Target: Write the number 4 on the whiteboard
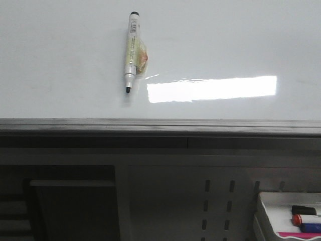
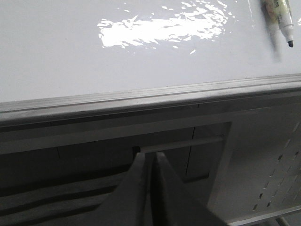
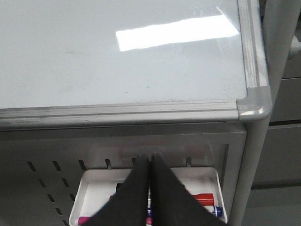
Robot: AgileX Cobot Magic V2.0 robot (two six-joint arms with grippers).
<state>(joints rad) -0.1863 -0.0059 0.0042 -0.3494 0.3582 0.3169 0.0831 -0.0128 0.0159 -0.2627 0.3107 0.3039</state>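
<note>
Right end effector [image 3: 149,162] closed above marker tray [image 3: 94,188].

1. the whiteboard [image 1: 60,60] is smooth and glossy white, mirroring a bright rectangular glare.
2. its edge rail [image 1: 160,125] looks like brushed grey metal, with a matt grey plastic corner cap [image 3: 254,102].
3. the marker [image 1: 132,49] has a smooth white plastic barrel with a paper-like label.
4. the perforated panel [image 1: 215,201] looks like matt grey sheet metal.
5. the marker tray [image 3: 94,188] is smooth white plastic.
</note>
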